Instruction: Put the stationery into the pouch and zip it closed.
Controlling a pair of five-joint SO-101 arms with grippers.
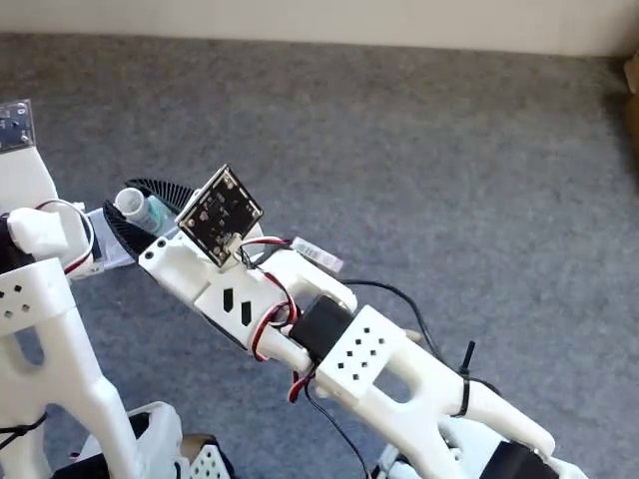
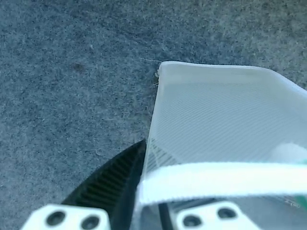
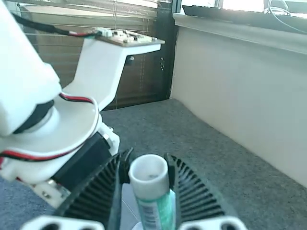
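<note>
The grey felt table [image 1: 449, 150] is my working ground, and both arms lean in over its left part. My right arm [image 1: 399, 369] stretches across from the near right, while the left arm [image 1: 40, 329] stands at the left edge, so the two grippers meet there. The white mesh pouch [image 2: 220, 120] is held up off the felt at its mouth with its woven zip band nearest the left wrist camera. My left gripper [image 2: 146, 187] looks closed on the pouch's wall near a corner of the mouth, one black finger outside the mesh and the other dimly visible through it. I read that as pinning the mouth in place for loading. My right gripper [image 3: 147, 157] has its ribbed jaws closed a modest way around what looks like a glue stick [image 3: 151, 196], cap towards the fingertips, right beside the left gripper. A pale shape with green beneath shows through the mesh, but I cannot tell whether the stick has entered the mouth yet.
</note>
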